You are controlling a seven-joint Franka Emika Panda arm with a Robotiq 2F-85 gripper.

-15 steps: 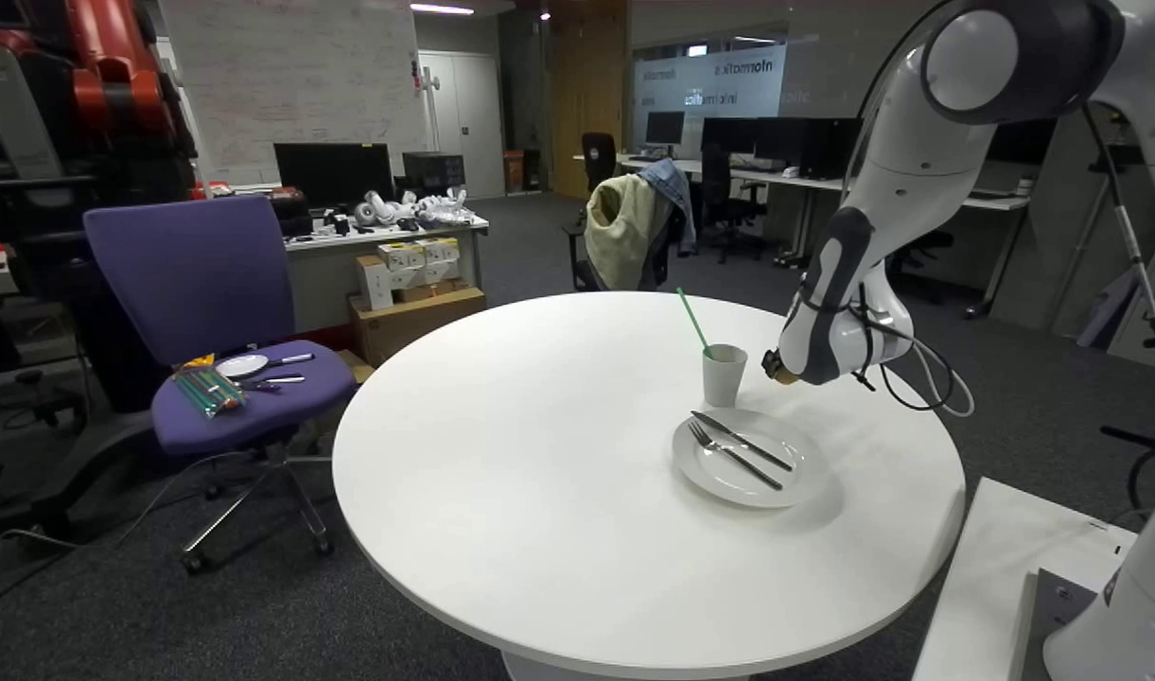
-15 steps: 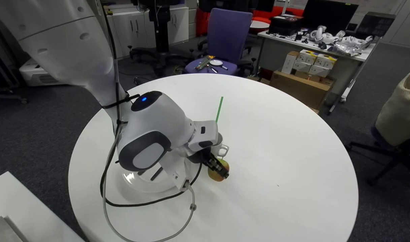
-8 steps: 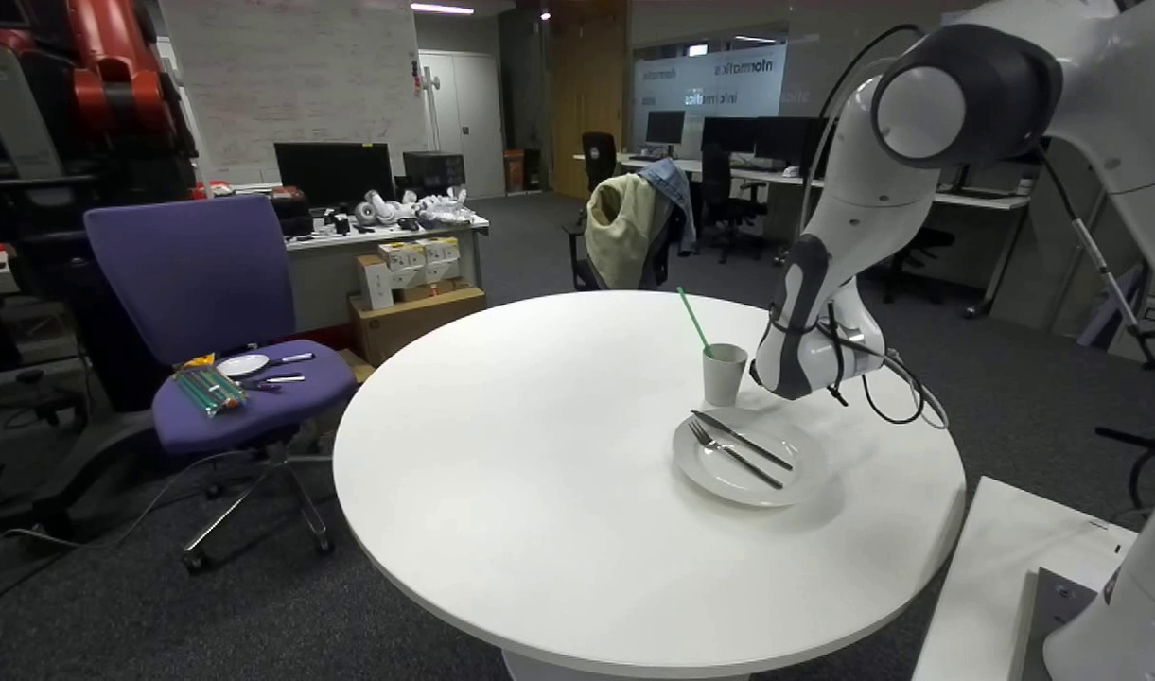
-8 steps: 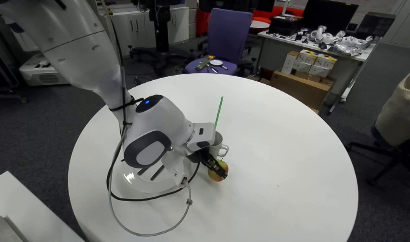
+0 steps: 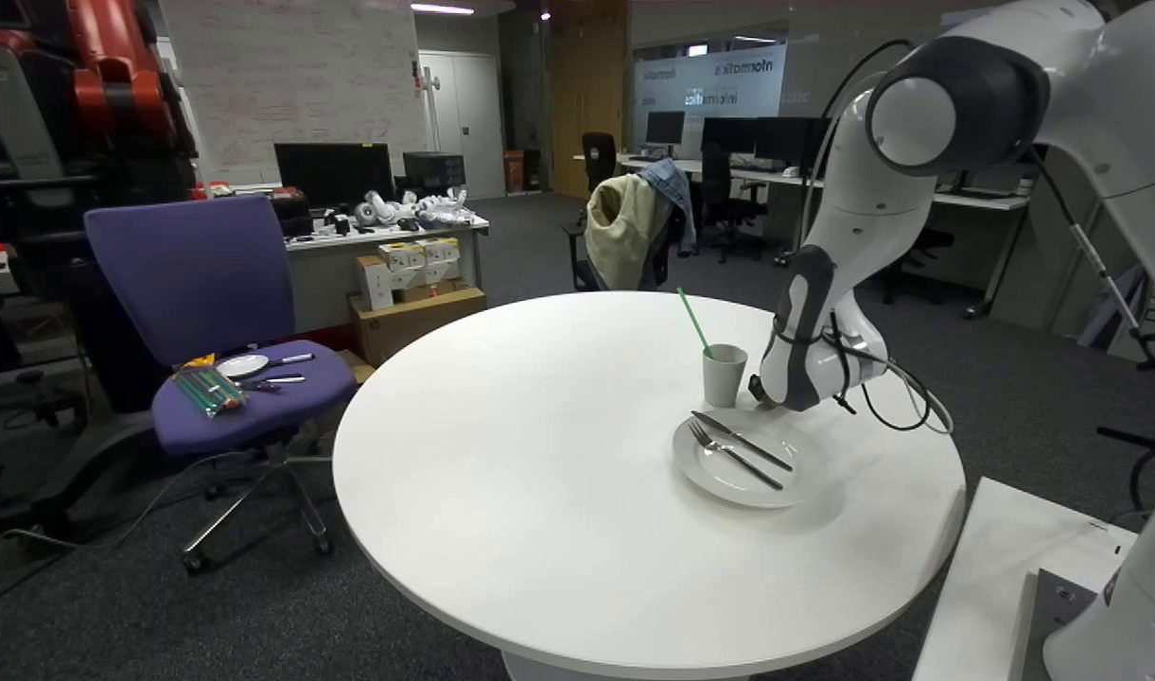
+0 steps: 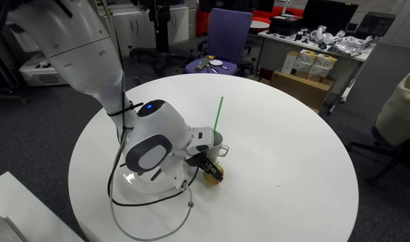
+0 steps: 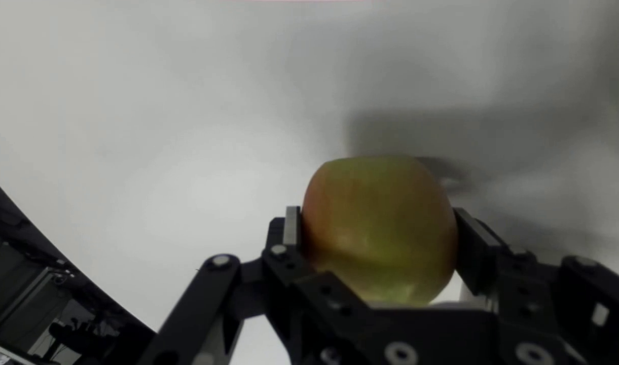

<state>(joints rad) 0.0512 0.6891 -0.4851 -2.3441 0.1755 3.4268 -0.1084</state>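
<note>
My gripper (image 7: 379,226) is shut on a red-green apple (image 7: 385,203), with a finger pad pressed to each side of it in the wrist view. In an exterior view the apple (image 6: 210,180) shows partly behind a dark finger, low over the table; whether it touches the top I cannot tell. Close beside the gripper stands a white mug (image 5: 724,380) with a green straw (image 5: 693,323) leaning out of it. Its handle (image 6: 224,151) shows in an exterior view. Near the mug lies a white plate (image 5: 719,487) bearing a fork (image 5: 733,457) and a knife (image 5: 743,441).
All of this is on a round white table (image 5: 501,473). A purple chair (image 5: 199,284) with a bag and small items on its seat stands beyond the table's edge. Cables (image 6: 151,204) hang in a loop from the arm over the plate and tabletop.
Still gripping the apple, my gripper has come lower and shifted a little toward the mug and plate. Mug, straw, plate and cutlery have stayed put.
</note>
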